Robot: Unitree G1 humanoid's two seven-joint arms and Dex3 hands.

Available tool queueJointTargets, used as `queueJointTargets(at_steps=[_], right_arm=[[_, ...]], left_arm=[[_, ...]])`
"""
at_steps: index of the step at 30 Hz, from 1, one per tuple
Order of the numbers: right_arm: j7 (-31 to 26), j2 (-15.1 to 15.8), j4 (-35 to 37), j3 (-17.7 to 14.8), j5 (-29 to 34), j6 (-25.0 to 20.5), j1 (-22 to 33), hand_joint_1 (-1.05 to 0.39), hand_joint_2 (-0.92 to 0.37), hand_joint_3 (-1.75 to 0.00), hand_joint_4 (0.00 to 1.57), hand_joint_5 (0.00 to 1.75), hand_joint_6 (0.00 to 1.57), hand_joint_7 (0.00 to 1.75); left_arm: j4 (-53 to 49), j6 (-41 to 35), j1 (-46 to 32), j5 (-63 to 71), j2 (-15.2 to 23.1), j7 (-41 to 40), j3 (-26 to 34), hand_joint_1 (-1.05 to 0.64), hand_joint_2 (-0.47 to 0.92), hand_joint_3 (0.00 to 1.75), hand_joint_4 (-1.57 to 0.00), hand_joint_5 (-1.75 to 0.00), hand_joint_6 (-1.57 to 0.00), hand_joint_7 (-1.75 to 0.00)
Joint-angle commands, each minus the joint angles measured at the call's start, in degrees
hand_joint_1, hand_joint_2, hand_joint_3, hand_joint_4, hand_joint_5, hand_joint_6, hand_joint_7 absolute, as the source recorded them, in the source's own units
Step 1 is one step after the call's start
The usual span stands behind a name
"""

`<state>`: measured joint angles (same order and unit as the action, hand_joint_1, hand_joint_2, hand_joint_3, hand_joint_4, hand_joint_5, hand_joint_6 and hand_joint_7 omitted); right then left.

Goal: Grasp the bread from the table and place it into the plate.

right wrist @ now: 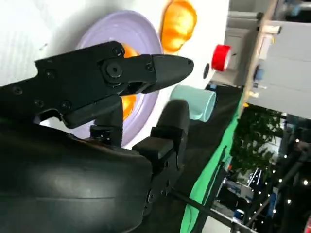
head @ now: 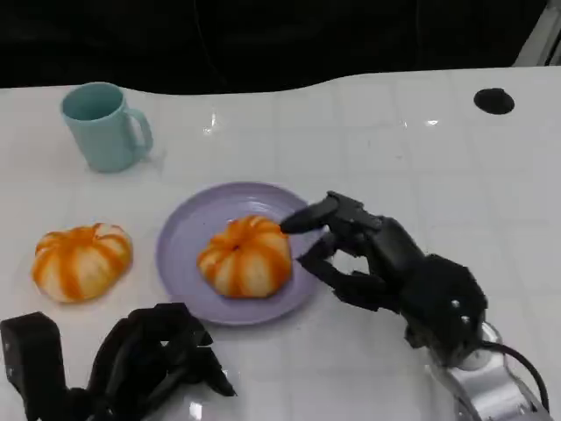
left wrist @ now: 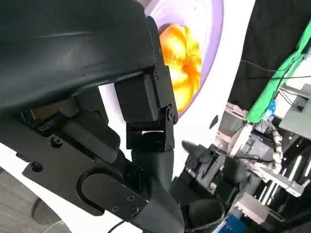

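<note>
Bread (head: 244, 255) on plate (head: 188, 228), beside right robot hand (head: 377, 259)

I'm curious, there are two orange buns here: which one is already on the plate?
The bread beside the right hand lies on the purple plate; the other bread sits on the bare table.

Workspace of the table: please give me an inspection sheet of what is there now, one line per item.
Surface: white table, a black round mark at the far right.
Job's things: one bread lies in the purple plate; a second bread lies on the table left of it.
Clutter: teal mug, far left.
Hands: right hand open beside the plate; left hand empty, fingers curled.
Cables: one at the right wrist.
Surroundings: dark background.
</note>
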<state>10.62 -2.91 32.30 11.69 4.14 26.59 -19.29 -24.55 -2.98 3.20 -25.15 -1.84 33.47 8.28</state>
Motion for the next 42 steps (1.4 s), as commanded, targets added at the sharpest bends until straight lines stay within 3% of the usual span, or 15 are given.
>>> queueJointTargets(at_steps=[1, 7, 11, 25, 42], right_arm=[[4.7, 2.8, -9.4, -2.1, -5.2, -4.8, 6.6, -0.52, -0.92, -0.28, 0.64, 1.75, 0.56, 1.51], [7.3, 5.3, -19.6, -3.3, -7.2, -10.9, 14.3, -0.54, -0.92, -0.27, 0.69, 1.75, 0.61, 1.62], [8.8, 6.5, -21.7, -4.5, -8.7, -10.4, 17.9, -0.54, -0.92, -0.27, 0.76, 1.75, 0.62, 1.63], [13.1, 10.7, -31.1, -8.5, -14.8, -16.8, 30.8, -0.56, -0.92, -0.25, 0.77, 1.75, 0.61, 1.69], [13.0, 8.3, -24.6, -7.9, -13.3, -10.6, 30.6, -0.56, -0.92, -0.25, 0.75, 1.75, 0.59, 1.68]], left_arm=[[-0.7, -1.1, -1.1, 0.4, 0.5, -0.4, 0.0, -1.05, 0.71, 0.00, -1.57, -0.64, -1.57, -0.55], [-0.2, -2.3, -1.0, 0.1, 0.4, -0.9, 0.1, -1.05, 0.70, 0.00, -1.57, -0.64, -1.57, -0.54], [-0.3, -1.7, -0.9, 0.5, 0.3, -0.9, 0.0, -1.05, 0.70, 0.00, -1.57, -0.65, -1.57, -0.55], [-0.8, -0.9, -0.8, 0.7, 0.2, -1.0, 0.0, -1.05, 0.71, 0.00, -1.57, -0.66, -1.57, -0.55], [-0.5, -0.5, -1.3, 1.1, 1.3, -0.8, 0.1, -1.05, 0.70, 0.00, -1.57, -0.66, -1.57, -0.56]])
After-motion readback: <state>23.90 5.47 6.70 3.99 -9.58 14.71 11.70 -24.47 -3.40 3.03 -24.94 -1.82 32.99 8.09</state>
